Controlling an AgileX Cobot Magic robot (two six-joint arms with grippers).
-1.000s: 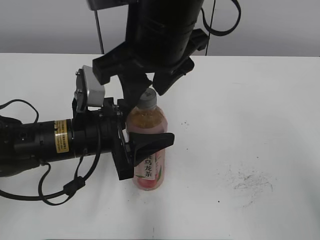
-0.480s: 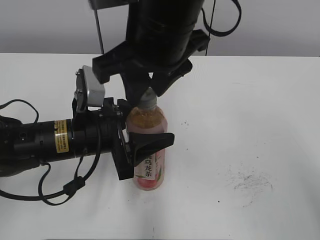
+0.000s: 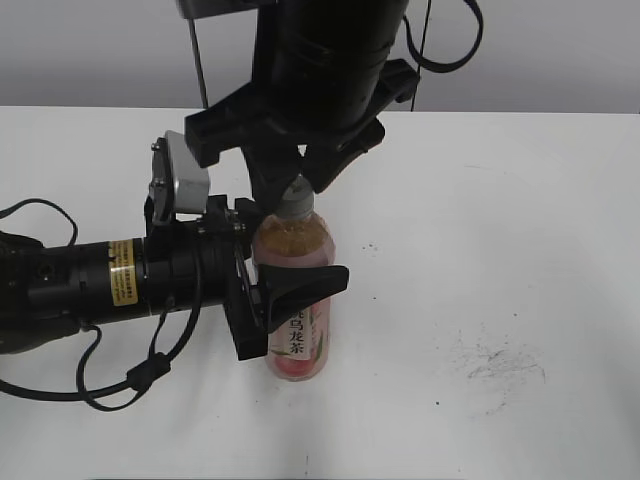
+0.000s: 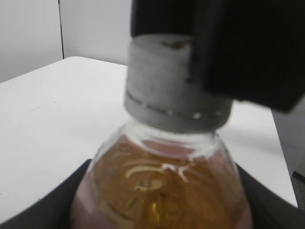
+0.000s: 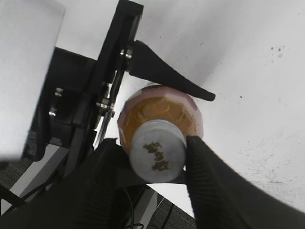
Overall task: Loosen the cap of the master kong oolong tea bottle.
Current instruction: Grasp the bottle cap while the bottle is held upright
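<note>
The master kong oolong tea bottle (image 3: 296, 305) stands upright on the white table, amber tea and pink label showing. My left gripper (image 3: 290, 272) is shut on its body from the left, one finger (image 3: 305, 285) across the front. The white-grey cap (image 3: 293, 205) sits on the neck. My right gripper (image 3: 295, 190) comes down from above and is closing on the cap. In the right wrist view the cap (image 5: 158, 151), with its dark mark on top, sits between the two ribbed fingers (image 5: 214, 181). In the left wrist view the cap (image 4: 167, 81) is partly covered by a black finger (image 4: 248, 47).
The white table (image 3: 500, 250) has dark scuff marks (image 3: 500, 365) at the right front. The left arm and its cables (image 3: 60, 290) lie across the left side. A grey wall stands behind the table.
My right gripper has closed a little more round the cap, which now shows less. The left gripper and the bottle have not moved.
</note>
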